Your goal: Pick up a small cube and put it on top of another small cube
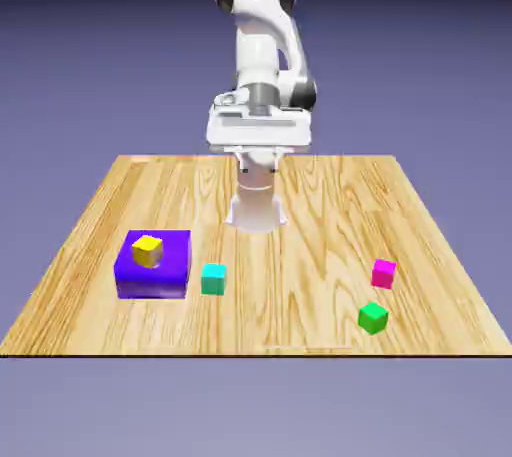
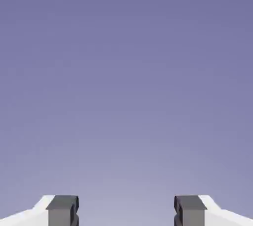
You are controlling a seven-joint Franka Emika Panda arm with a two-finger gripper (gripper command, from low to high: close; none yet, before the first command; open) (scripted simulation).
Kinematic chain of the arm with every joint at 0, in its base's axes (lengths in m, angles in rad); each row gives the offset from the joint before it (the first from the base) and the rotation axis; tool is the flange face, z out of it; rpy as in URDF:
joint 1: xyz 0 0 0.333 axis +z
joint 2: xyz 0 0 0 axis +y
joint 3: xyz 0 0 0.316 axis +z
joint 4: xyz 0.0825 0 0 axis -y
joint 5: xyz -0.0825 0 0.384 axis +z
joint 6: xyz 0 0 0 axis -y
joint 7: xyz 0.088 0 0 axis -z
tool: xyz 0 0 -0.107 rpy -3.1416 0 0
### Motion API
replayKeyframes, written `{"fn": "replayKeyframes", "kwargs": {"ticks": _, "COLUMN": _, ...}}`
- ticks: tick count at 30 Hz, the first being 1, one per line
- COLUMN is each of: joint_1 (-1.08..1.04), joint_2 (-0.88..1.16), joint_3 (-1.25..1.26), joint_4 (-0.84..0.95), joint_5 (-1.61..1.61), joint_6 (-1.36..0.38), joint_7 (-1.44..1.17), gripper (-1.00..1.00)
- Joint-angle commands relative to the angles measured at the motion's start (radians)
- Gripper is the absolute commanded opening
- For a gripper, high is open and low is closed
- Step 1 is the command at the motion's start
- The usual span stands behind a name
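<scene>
While fingers (image 2: 126, 211) spread and empty: wooden table (image 1: 300, 205) with scattered cubes, blue-violet backdrop (image 1: 420, 45) behind.

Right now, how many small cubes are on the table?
4. The yellow cube sits on the purple block; the teal cube lies beside that block; the magenta cube and green cube lie toward the exterior view's right. None looks hidden.

No readable text, label, number or sign on anything in view.

Four small cubes — teal cube (image 1: 213, 278), yellow cube (image 1: 147, 250), magenta cube (image 1: 383, 272), green cube (image 1: 373, 317) — one purple block (image 1: 152, 270).
</scene>
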Motion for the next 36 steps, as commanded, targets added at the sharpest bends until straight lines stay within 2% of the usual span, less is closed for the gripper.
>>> {"fn": "replayKeyframes", "kwargs": {"ticks": 1, "joint_1": 0.033, "joint_2": 0.021, "joint_3": -0.036, "joint_4": 0.000, "joint_5": -0.036, "joint_6": -0.018, "joint_7": -0.017, "gripper": 0.00}}
{"fn": "replayKeyframes", "kwargs": {"ticks": 28, "joint_1": 0.934, "joint_2": 0.591, "joint_3": -1.015, "joint_4": 0.001, "joint_5": -1.002, "joint_6": -0.490, "joint_7": -0.485, "gripper": 0.00}}
{"fn": "replayKeyframes", "kwargs": {"ticks": 30, "joint_1": 0.939, "joint_2": 0.594, "joint_3": -1.020, "joint_4": 0.001, "joint_5": -1.008, "joint_6": -0.493, "joint_7": -0.488, "gripper": 0.00}}
{"fn": "replayKeyframes", "kwargs": {"ticks": 36, "joint_1": 0.845, "joint_2": 0.812, "joint_3": -0.949, "joint_4": 0.027, "joint_5": -0.993, "joint_6": -0.294, "joint_7": -0.461, "gripper": 0.00}}
